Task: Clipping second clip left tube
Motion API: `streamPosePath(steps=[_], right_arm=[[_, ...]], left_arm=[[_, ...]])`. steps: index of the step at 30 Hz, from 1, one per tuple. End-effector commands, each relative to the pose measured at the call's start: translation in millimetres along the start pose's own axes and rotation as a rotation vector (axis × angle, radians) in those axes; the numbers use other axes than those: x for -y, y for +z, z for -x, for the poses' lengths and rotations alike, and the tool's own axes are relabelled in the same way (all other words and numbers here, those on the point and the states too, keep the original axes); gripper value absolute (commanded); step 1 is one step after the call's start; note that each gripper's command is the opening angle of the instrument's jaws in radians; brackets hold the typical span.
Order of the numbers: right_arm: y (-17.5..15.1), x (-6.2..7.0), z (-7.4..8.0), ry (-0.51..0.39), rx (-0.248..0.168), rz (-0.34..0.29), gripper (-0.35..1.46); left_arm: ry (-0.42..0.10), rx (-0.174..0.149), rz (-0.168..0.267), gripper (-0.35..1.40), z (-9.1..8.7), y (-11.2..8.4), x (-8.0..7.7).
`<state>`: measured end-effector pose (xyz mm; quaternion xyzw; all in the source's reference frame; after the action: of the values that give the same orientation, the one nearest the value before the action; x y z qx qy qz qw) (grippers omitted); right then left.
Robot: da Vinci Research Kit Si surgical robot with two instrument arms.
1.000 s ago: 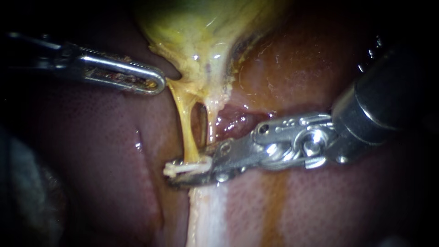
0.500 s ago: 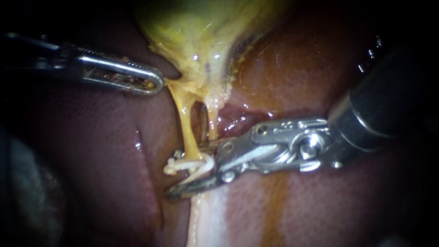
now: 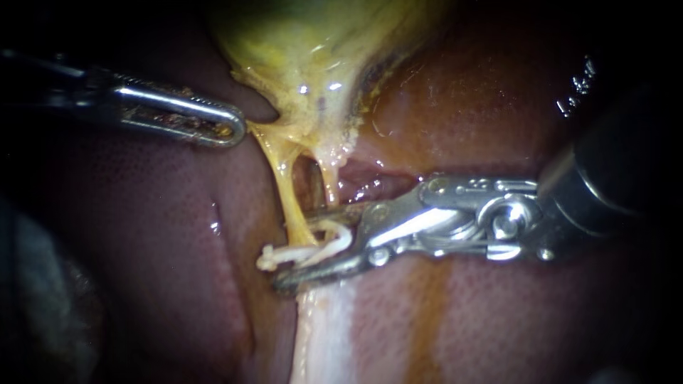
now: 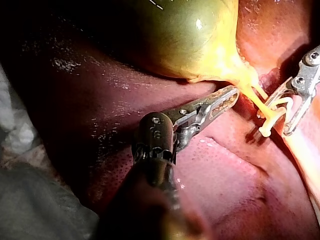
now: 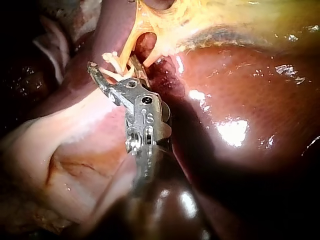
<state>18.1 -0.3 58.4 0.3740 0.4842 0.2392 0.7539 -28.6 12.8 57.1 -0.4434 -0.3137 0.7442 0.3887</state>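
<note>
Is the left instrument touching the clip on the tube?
Apart. The endoscope view shows the left instrument up beside the gallbladder, with bare liver between it and the clip.

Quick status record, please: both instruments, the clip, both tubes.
left instrument: jaws shut, tip against the gallbladder neck
right instrument: jaws open, straddling the clip
clip: white, across the left tube, at its lower end
right tube: no clip on the part that shows; lower end hidden behind the upper jaw
</note>
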Motion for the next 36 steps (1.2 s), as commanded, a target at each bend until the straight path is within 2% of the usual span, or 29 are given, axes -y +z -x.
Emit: streamPosePath(steps=[1,6,11,23,30,36], right_arm=[[0.0,0.0,0.1,0.012,-0.006,-0.001,0.50],[-0.1,-0.1,0.3,0.070,-0.028,-0.026,0.50],[-0.2,-0.4,0.6,0.092,-0.037,-0.036,0.50],[-0.2,-2.9,2.5,0.165,-0.061,-0.054,0.50],[0.4,-3.7,3.4,0.206,-0.086,-0.073,0.50],[1.5,-3.8,3.3,0.235,-0.113,-0.088,0.50]], left_arm=[[0.000,0.000,0.000,-0.35,0.1,0.1,0.1],[0.001,0.000,0.001,-0.35,0.2,-0.1,0.1],[0.002,0.000,0.001,-0.35,0.2,0.0,0.2],[0.002,0.001,0.002,-0.35,0.3,-0.3,0.2],[0.002,0.001,0.002,-0.35,0.3,-0.3,0.2],[0.002,0.001,0.002,-0.35,0.3,-0.3,0.2]])
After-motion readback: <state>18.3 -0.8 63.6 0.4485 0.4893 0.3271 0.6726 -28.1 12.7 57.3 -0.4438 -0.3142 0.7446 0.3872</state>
